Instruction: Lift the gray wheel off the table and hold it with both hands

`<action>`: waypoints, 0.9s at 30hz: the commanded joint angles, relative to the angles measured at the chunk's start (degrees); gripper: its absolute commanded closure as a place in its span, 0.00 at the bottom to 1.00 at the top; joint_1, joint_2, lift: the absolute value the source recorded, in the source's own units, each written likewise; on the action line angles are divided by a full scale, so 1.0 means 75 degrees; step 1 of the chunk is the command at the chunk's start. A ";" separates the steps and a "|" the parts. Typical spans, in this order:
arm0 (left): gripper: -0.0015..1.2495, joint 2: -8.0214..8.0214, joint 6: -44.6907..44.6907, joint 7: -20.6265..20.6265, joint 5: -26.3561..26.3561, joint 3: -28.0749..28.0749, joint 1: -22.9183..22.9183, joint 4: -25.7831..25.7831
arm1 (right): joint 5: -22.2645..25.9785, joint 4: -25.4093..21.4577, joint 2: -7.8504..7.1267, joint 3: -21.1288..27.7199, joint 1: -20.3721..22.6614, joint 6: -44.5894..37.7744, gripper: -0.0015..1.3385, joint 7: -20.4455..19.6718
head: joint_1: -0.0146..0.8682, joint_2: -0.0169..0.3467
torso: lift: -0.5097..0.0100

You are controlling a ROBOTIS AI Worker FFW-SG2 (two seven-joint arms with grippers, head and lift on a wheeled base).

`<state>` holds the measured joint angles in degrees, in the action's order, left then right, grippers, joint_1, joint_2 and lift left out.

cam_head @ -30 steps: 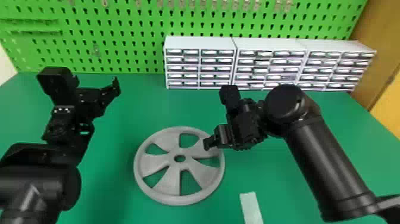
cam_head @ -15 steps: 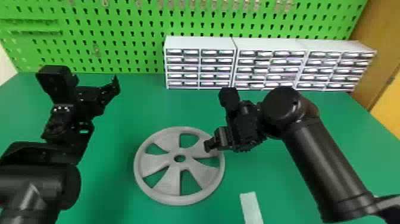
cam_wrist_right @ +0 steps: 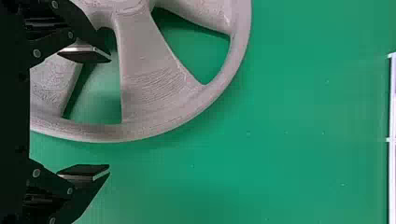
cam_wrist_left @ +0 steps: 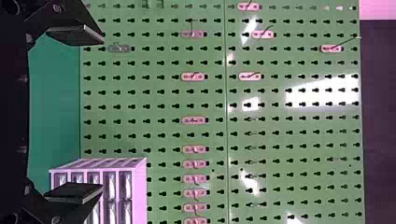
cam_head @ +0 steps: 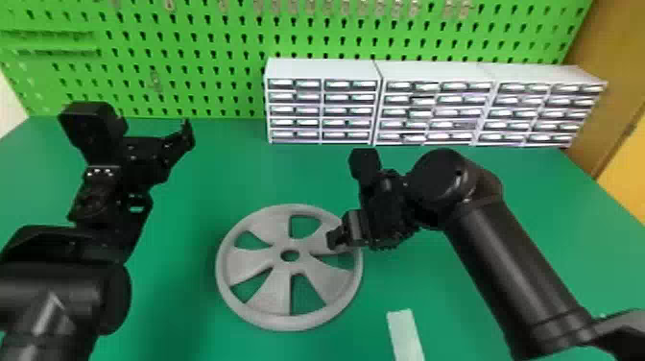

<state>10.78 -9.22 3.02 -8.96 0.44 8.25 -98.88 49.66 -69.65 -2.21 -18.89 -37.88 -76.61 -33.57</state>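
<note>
Gray wheel, lying flat on the green tabletop, toward the middle of the head view. Round, with a smooth raised rim, a small hole at the hub and five broad spokes flaring outward between wedge-shaped openings. Matte, with fine wavy ridges like contour lines across one spoke and grainy patches on others, in the right wrist view.

At the wheel's right side, right gripper, black, angular and pointing inward above the rim. In the right wrist view, open, with a wide gap between two flat, squared fingers: one over an opening of the wheel, the other beyond its outer edge. Impossible to tell from here about any contact.

Well apart from the wheel, to the left and farther back, left gripper, raised in front of the green backdrop. Also open, with flat fingers spread wide in the left wrist view.

Near the wheel, toward the bottom edge, pale flat strip, straight-sided.

Along the back of the smooth table, white drawer cabinets, boxy, with small drawers stacked in five rows. Behind, bright green pegboard, punched with keyhole slots and dotted with small hooks. At far right, brown panel.
</note>
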 commanded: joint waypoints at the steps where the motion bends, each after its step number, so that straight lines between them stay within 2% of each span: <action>1: 0.14 -0.0008 -0.0001 -0.0004 0.0000 0.0000 0.0002 0.0000 | -0.0117 0.0216 0.0014 -0.0094 0.0000 0.0148 0.32 0.0000 | 0.82 0.09 | 0.79; 11: 0.14 0.0004 -0.0001 -0.0004 0.0011 0.0012 0.0014 0.0000 | -0.0187 0.0626 0.0037 -0.0282 -0.0071 0.0371 0.37 0.0012 | 0.82 0.09 | 0.79; 23: 0.14 0.0004 -0.0001 0.0008 0.0023 0.0024 0.0014 0.0000 | -0.0199 0.0650 0.0037 -0.0258 -0.0059 0.0394 0.38 0.0012 | 0.82 0.09 | 0.79; 27: 0.14 0.0004 -0.0001 0.0008 0.0023 0.0024 0.0002 0.0000 | -0.0199 0.0650 0.0037 -0.0246 -0.0059 0.0383 0.42 0.0012 | 0.82 0.09 | 0.79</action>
<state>10.78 -9.22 3.03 -8.79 0.60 8.35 -98.88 48.15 -64.78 -1.93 -20.81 -38.32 -73.65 -33.48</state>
